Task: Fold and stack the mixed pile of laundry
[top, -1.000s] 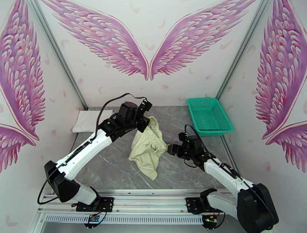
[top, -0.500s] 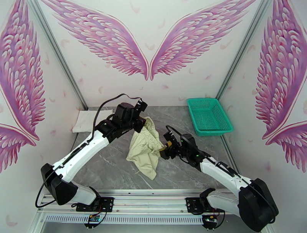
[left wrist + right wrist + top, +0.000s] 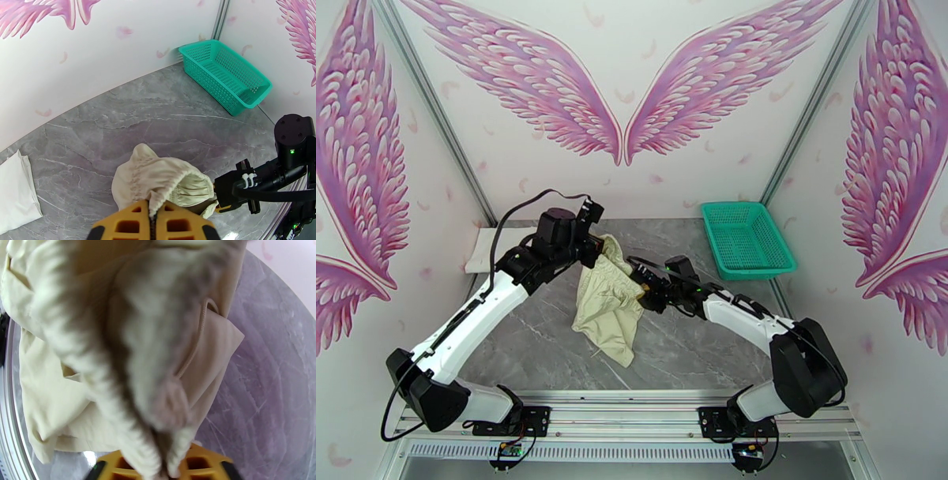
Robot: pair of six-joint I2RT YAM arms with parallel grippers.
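From above: shows a cream-beige garment held up over the middle of a grey marble table, with the gathered waistband on top and the loose end trailing toward the near edge. Cannot tell whether that lower end rests on the tabletop.

Pinched at its upper left corner by the left gripper, jaws together on the cloth. Pinched at its right edge by the right gripper, likewise clamped on fabric, its tips buried in folds and hard to make out.

From the left wrist: shows yellow fingers pressed together at the bottom edge, cut off by the frame, with the elastic waistband bunched between them.

From the right wrist: shows blurred cream cloth very close to the lens, a thin cord looping down its front, and yellow fingertips half covered by fabric.

At the far left table edge: a white folded cloth, cropped by the frame, no markings legible. At the far right corner: a teal mesh basket, well apart from the garment.
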